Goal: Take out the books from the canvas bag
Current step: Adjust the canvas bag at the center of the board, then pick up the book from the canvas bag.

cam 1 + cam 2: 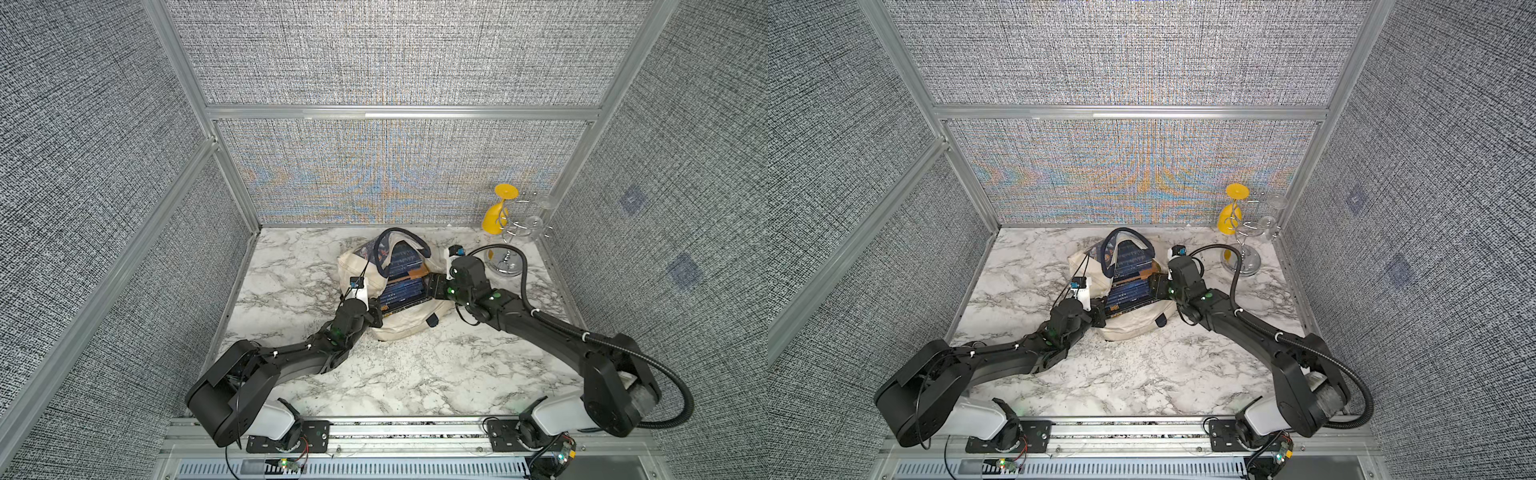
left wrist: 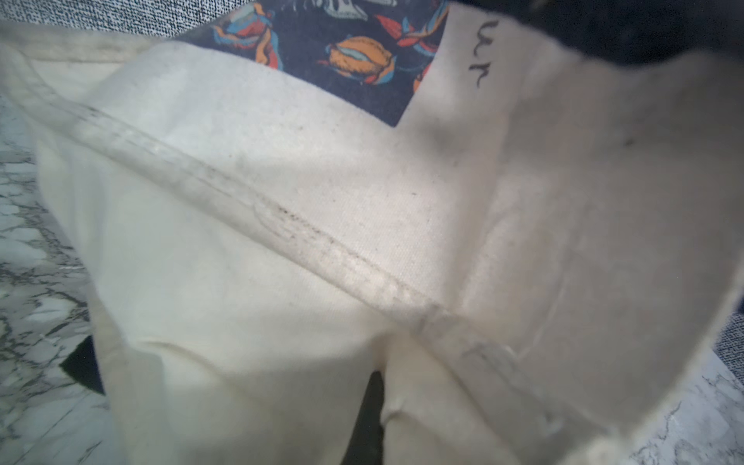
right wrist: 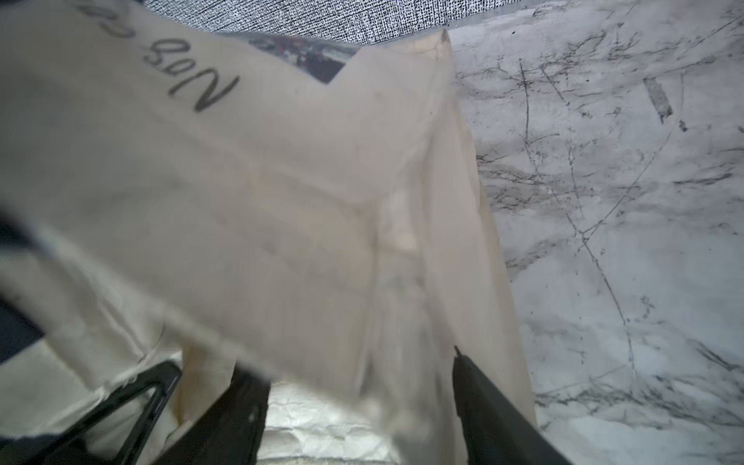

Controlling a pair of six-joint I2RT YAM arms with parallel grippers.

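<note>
Bag: cream canvas, with grey soiling along one seam. Its printed panel was navy, patterned with orange, red and pale-blue flowers. Its handles were navy. Black handwritten script ran across the cream cloth.

Books: dark navy covers with fine pale lines. One bore yellow lettering and one showed a tan-orange edge.

Table: white marble pattern with grey veining.

Walls: black-and-white woven fleck, grey overall.

Arms: black, with white base sections.

One glass was yellow. The rack was chrome.
</note>
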